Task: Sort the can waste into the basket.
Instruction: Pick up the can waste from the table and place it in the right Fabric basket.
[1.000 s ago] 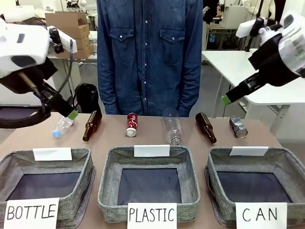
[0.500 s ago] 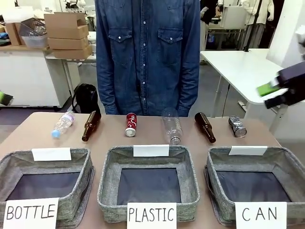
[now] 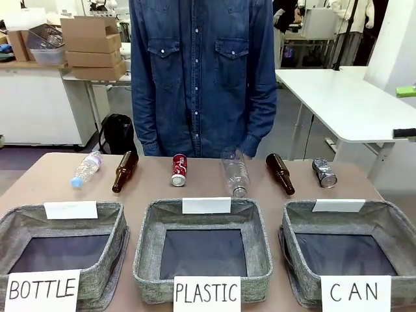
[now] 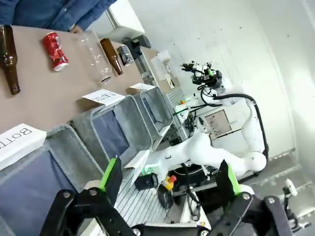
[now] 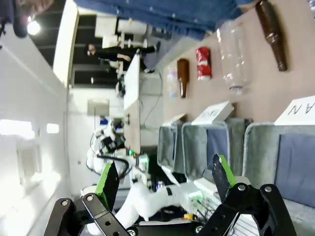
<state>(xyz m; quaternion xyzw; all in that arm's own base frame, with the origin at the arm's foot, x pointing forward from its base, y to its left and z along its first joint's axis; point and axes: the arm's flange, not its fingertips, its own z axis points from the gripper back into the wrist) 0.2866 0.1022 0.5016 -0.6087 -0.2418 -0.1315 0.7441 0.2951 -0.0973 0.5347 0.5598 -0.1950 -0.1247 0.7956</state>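
The red can (image 3: 179,169) lies on the table's far side, left of the middle. The dark silver-black can (image 3: 324,173) lies at the far right, just behind the grey basket signed "CAN" (image 3: 390,224), which has nothing in it. My right gripper (image 3: 405,112) shows at the right picture edge as a green pad above a black fingertip, well above the table. In its wrist view the right gripper (image 5: 165,177) is open and holds nothing, with the red can (image 5: 203,63) far off. My left gripper (image 4: 169,179) is open too, high above the baskets, far from the red can (image 4: 54,50) and dark can (image 4: 126,55).
Two brown glass bottles (image 3: 125,171) (image 3: 280,173) and two clear plastic bottles (image 3: 86,169) (image 3: 234,172) lie in the same row as the cans. The baskets signed "PLASTIC" (image 3: 146,240) and "BOTTLE" (image 3: 118,224) stand along the near edge. A person in a denim shirt (image 3: 201,71) stands behind the table.
Both arms have drawn back out of the front view, the left arm off to the left and the right gripper to the right edge. Cans, bottles and baskets have not moved.
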